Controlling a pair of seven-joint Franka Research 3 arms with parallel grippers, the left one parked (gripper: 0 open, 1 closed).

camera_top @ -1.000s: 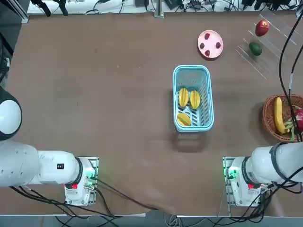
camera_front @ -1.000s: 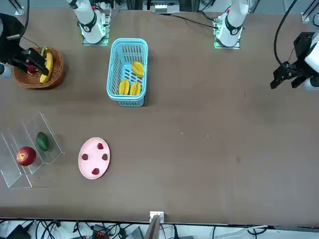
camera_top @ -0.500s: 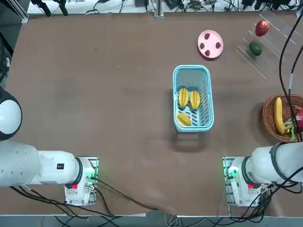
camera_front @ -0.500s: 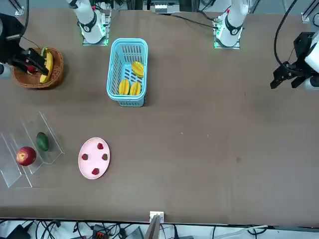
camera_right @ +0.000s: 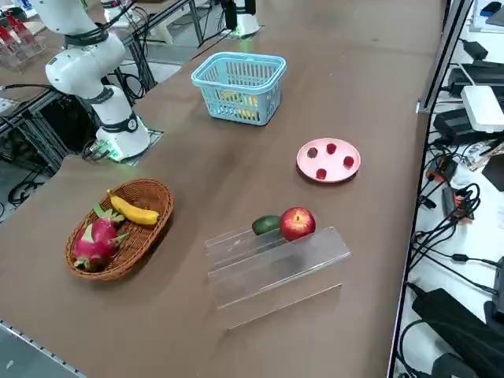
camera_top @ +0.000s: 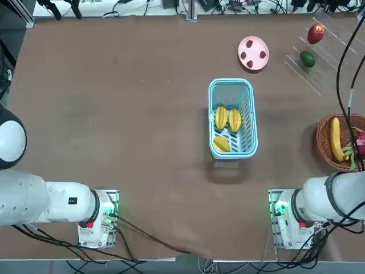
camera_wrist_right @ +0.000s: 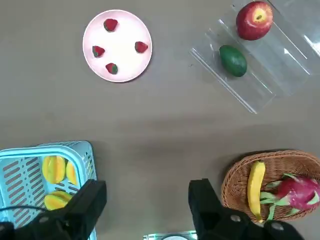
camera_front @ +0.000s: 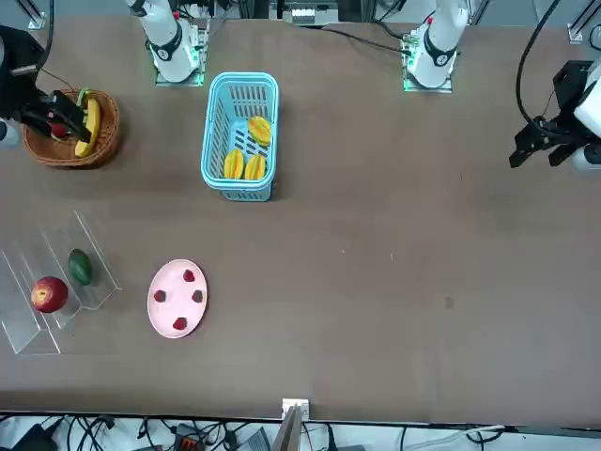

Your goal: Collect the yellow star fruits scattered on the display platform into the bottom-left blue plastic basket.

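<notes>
Three yellow star fruits (camera_top: 220, 118) (camera_top: 234, 120) (camera_top: 221, 144) lie inside the blue plastic basket (camera_top: 231, 81) at mid-table; they also show in the front view (camera_front: 254, 166) and the wrist view (camera_wrist_right: 54, 168). The clear display platform (camera_top: 319, 51) (camera_front: 94, 254) (camera_right: 276, 260) stands at the far right and holds only a red apple (camera_front: 48, 294) and a green fruit (camera_front: 81, 267). My right gripper (camera_wrist_right: 147, 192) hangs high above the table, open and holding nothing, over the stretch between the blue basket and the woven basket. In the front view, the gripper (camera_front: 52, 113) overlaps the woven basket.
A pink plate (camera_top: 253, 43) with several strawberries sits beyond the blue basket. A brown woven basket (camera_top: 323, 137) with a banana (camera_top: 335, 138) and a dragon fruit (camera_right: 96, 240) stands at the right edge, near my right arm's base (camera_top: 293, 220).
</notes>
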